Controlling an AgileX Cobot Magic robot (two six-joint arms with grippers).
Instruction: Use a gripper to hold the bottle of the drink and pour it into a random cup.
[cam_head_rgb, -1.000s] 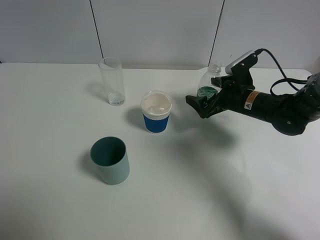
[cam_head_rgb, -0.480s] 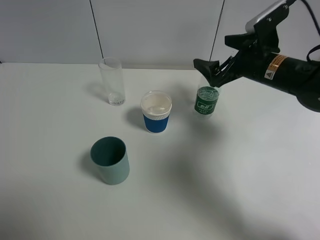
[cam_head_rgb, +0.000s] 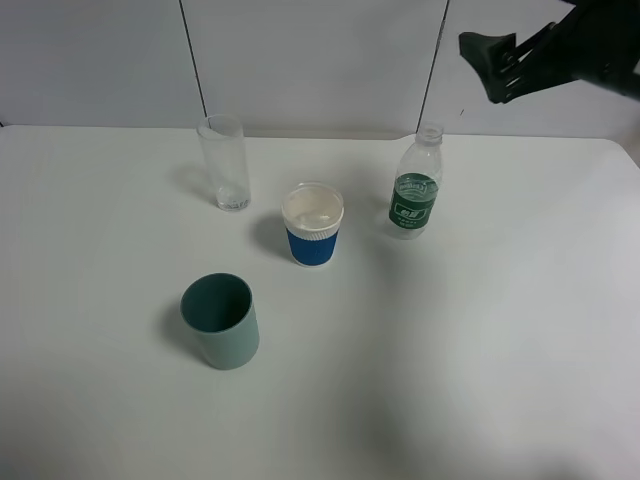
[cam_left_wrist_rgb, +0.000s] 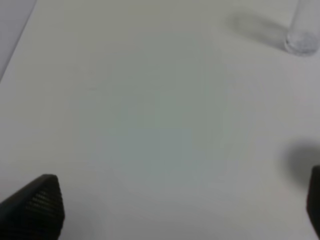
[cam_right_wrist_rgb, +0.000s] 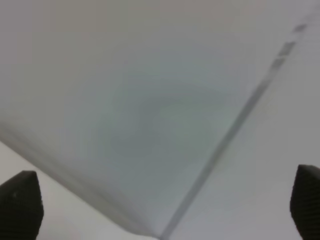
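Observation:
The bottle of the drink stands upright on the white table, uncapped, with its green label facing the front. The white paper cup with the blue sleeve stands to its left, apart from it. My right gripper is raised high above and to the right of the bottle, open and empty. Its wrist view shows mostly the wall between its spread fingertips. My left gripper is open over bare table and does not show in the exterior view.
A teal-green plastic cup stands at the front left. A tall clear glass stands at the back left; its base also shows in the left wrist view. A grey panelled wall runs behind the table.
My right gripper has gone from around the bottle, low at the table, up and to the right, away from it. The bottle stays standing where it was. The cups have not moved.

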